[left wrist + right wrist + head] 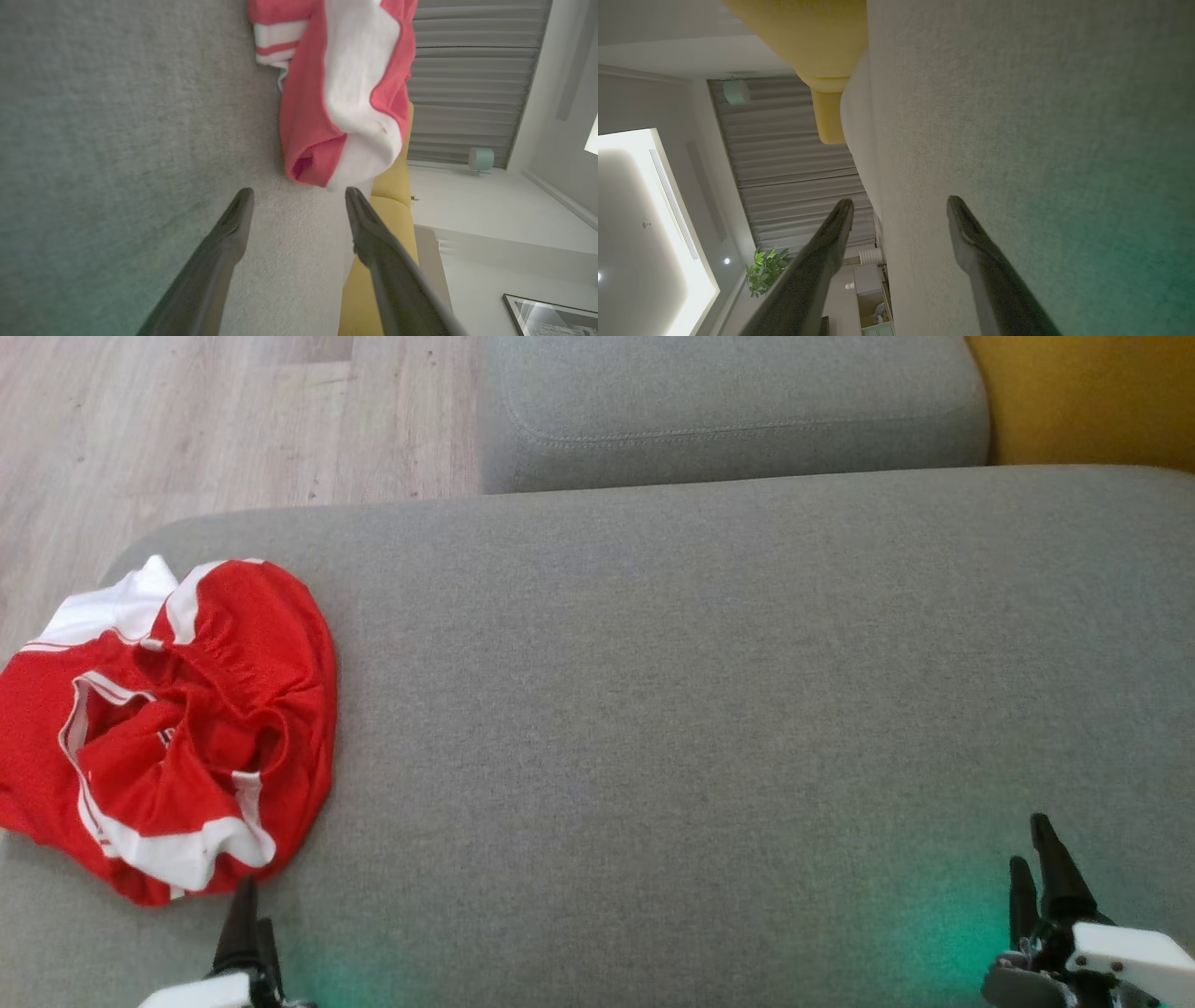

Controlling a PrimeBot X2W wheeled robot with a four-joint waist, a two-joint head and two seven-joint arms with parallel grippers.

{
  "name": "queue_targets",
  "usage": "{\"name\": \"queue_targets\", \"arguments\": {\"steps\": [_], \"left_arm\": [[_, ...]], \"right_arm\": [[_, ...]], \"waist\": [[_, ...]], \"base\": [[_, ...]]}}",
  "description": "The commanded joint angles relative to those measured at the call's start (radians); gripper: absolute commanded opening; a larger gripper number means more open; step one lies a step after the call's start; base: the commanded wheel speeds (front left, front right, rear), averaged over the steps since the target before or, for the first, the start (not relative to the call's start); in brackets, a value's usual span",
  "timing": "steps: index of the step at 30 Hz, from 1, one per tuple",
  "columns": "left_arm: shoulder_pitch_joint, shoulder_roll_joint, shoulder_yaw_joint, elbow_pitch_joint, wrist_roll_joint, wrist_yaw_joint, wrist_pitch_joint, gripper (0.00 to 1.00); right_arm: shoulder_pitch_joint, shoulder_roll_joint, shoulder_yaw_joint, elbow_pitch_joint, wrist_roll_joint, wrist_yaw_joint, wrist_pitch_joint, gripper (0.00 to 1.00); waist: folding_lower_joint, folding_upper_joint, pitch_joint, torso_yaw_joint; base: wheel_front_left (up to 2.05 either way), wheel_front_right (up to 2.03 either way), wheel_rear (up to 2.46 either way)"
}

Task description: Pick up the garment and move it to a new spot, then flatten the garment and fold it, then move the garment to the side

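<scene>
At the left edge of the grey cushion (pixel 700 709) lies the garment (pixel 177 728), a red piece with white bands, crumpled into a loose heap with part of it hanging over that edge. It looks like thin sports mesh: light, soft and limp, likely to sag and slide on itself when lifted, but in no way fragile. A pinch on one layer would probably drag the rest along in a bunch. The white-banded hem at the near end of the heap, closest to the left gripper (pixel 299 192), seems the handiest place to take hold, being thicker than the mesh. That gripper's jaws stand wide apart and hold nothing, their tips just short of the cloth. The right gripper (pixel 901 200) hangs over the cushion's near right part, well apart from the garment, jaws likewise wide and holding nothing. The count: one garment, two grippers, two fingers on each.
</scene>
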Motion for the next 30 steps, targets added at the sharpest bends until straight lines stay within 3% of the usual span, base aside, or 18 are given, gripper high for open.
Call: {"name": "queue_targets", "arguments": {"steps": [1, 12, 30], "left_arm": [[-0.048, 0.003, -0.011, -0.033, 0.016, 0.0, -0.01, 1.0], [-0.049, 0.004, -0.03, -0.064, 0.13, 0.001, -0.04, 1.0], [-0.043, 0.005, -0.085, -0.111, 0.362, 0.044, -0.093, 1.0]], "right_arm": [[-0.043, -0.003, 0.013, -0.039, -0.008, 0.0, -0.012, 1.0], [-0.046, -0.006, 0.037, -0.046, -0.149, 0.0, -0.044, 1.0], [-0.024, -0.004, 0.074, -0.084, -0.395, 0.0, -0.097, 1.0]], "waist": [[0.0, 0.0, -0.001, 0.001], [0.0, 0.0, -0.01, 0.003], [0.0, 0.0, -0.038, 0.006]], "base": [[0.0, 0.0, 0.0], [0.0, 0.0, 0.0], [0.0, 0.0, 0.0]]}}
